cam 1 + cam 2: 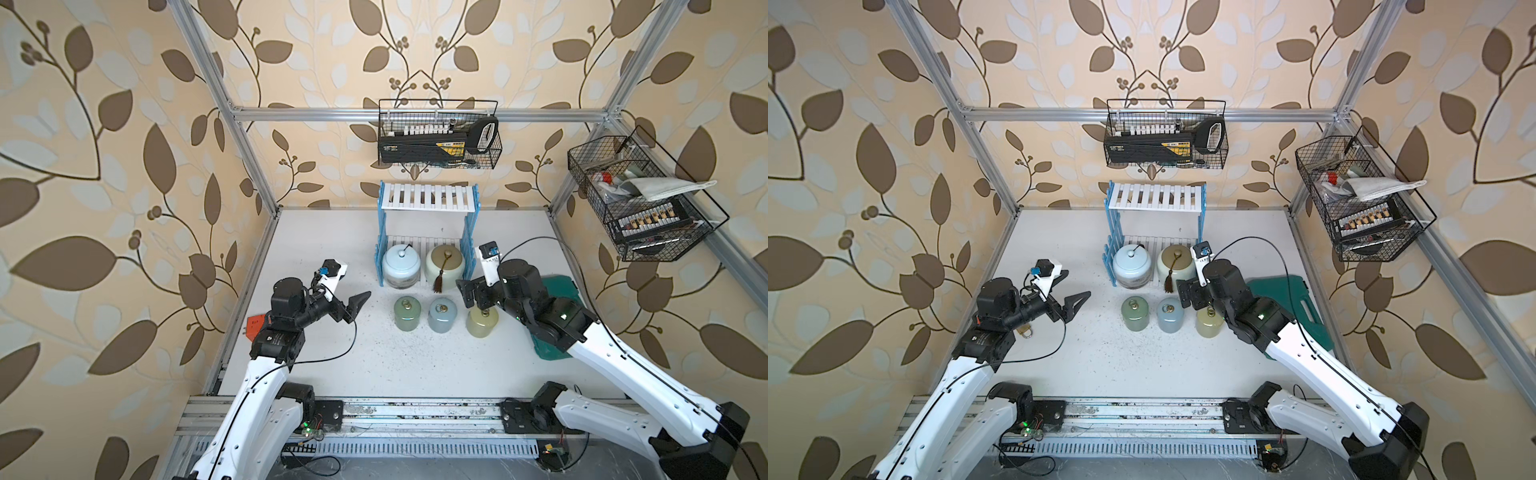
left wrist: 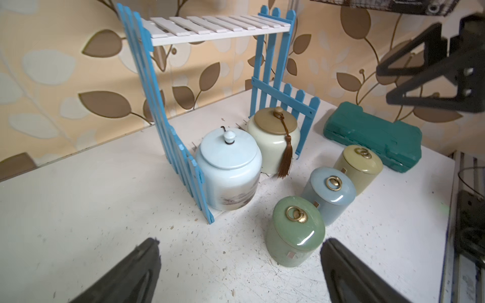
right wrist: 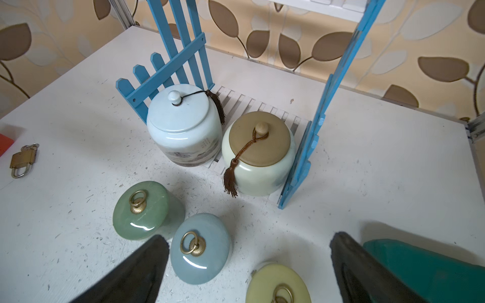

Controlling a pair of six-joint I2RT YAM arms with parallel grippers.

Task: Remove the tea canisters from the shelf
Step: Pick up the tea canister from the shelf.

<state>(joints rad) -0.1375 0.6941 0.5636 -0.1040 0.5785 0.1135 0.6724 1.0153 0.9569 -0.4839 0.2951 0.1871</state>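
Note:
The shelf (image 1: 428,197) stands at the back of the table, its top board bare. On its lower tier sit the pale blue canister (image 1: 401,266) and the cream canister (image 1: 444,264) with a brown tassel. In front, on the table, stand the sage green (image 1: 407,313), grey-blue (image 1: 442,316) and yellow-green (image 1: 482,324) canisters. My left gripper (image 1: 360,305) hovers open left of the green one (image 2: 295,230), holding nothing. My right gripper (image 1: 473,297) is open above the yellow-green canister (image 3: 278,284), not touching it.
A dark green case (image 1: 561,286) lies at the right, partly under my right arm. A brass padlock (image 3: 22,160) and an orange block (image 1: 257,324) lie near the left edge. Black wire baskets hang on the back wall (image 1: 438,137) and the right wall (image 1: 636,199).

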